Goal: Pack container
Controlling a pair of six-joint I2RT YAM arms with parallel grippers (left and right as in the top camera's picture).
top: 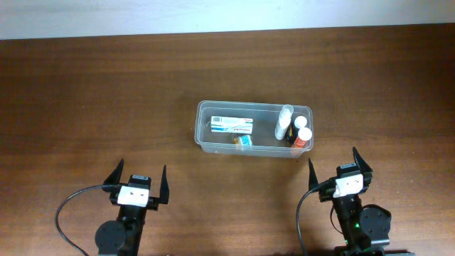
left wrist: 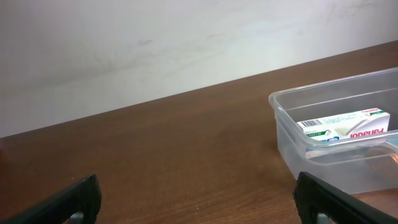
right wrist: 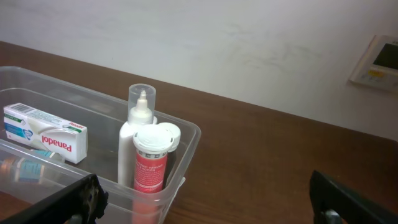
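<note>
- Plainly, the container (top: 242,104) sits mid-counter (top: 85,92), ahead of both arms and nearer our right one.
- Inside it we count five things. A box (top: 232,124) lies flat toward the left end, with a small item (top: 243,141) in yellow and blue just beside it on the near side. A white bottle, a dark bottle and a red bottle (top: 302,137) are side by side at the right end.
- From the right wrist the bottles stand upright against the end wall, so close that we cannot tell whether they touch.
- Our left tool (top: 142,172) hangs near the front edge of the counter with its jaws spread wide, holding nothing. Its camera sees the container's left end and the box through the clear wall.
- Our right tool (top: 333,160) is likewise spread apart and empty, just short of the container's right end.
- We see nothing loose on the counter outside the container, and no lid in any of the three views.
- We judge the packing done or all but done, since every item in view is already in the container and neither tool carries one.
- As we read it, what is left is at most a lid or an item out of view, and the pictures cannot settle that.
</note>
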